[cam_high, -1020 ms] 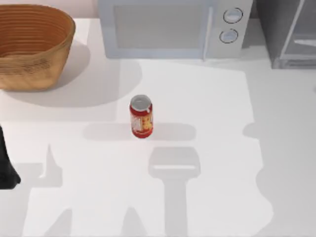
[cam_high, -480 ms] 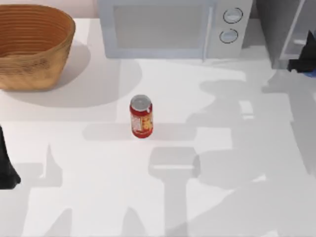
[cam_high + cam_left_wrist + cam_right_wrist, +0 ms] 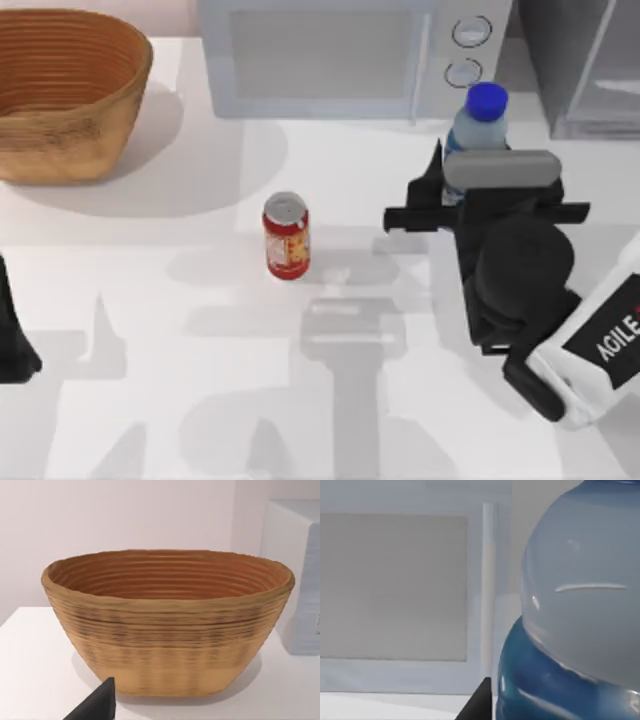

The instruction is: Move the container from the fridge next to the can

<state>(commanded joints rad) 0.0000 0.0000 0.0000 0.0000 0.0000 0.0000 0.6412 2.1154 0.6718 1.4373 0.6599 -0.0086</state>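
- container [image 3: 477,125], a clear bottle with a round blue cap, stands upright in the right gripper [image 3: 447,190], out on the table [image 3: 180,350] in front of the white microwave [image 3: 330,55], near its two knobs.
- right gripper's fingers are closed around the bottle's body, below the cap; the black wrist and white agilex arm reach in from the table's lower right.
- right wrist view sits very close to the bottle [image 3: 580,610]: its clear shoulder and blue label band are beside the microwave's door.
- can [image 3: 286,236], red with a silver top, stands upright near the table's middle, well apart from the bottle and to its left.
- fridge [image 3: 585,60], grey with a see-through panel, is at the table's far right corner, just right of the microwave.
- woven basket [image 3: 70,95] sits at the far left; the left wrist view faces it [image 3: 167,622].
- left gripper is parked at the table's left edge [image 3: 12,340]; i cannot tell whether it is open or closed.
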